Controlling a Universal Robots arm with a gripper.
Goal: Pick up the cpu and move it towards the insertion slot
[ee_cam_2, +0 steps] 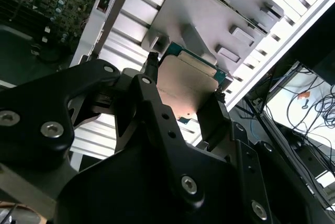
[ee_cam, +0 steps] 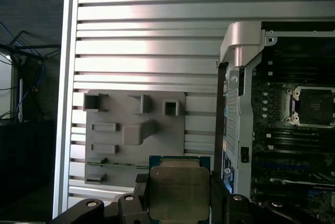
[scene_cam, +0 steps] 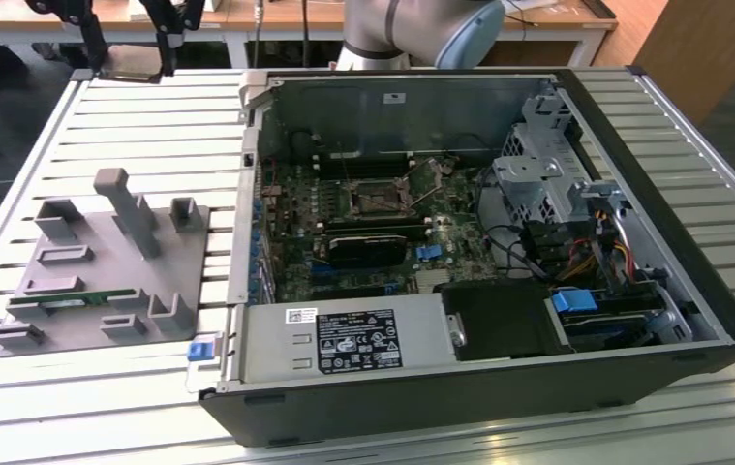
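Tool (ee_cam: 179, 203) nearest, jaws clamped on cpu (ee_cam: 179, 192) edges, above tabletop (ee_cam: 146, 51), well apart from insertion slot (ee_cam: 314, 106). Risk: thin edge grip, chip tilts or slips.

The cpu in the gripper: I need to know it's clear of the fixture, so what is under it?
In the first wrist view the cpu, clamped in the gripper, hangs over the slatted table beside the grey holder tray. The surface directly beneath is covered by the chip.
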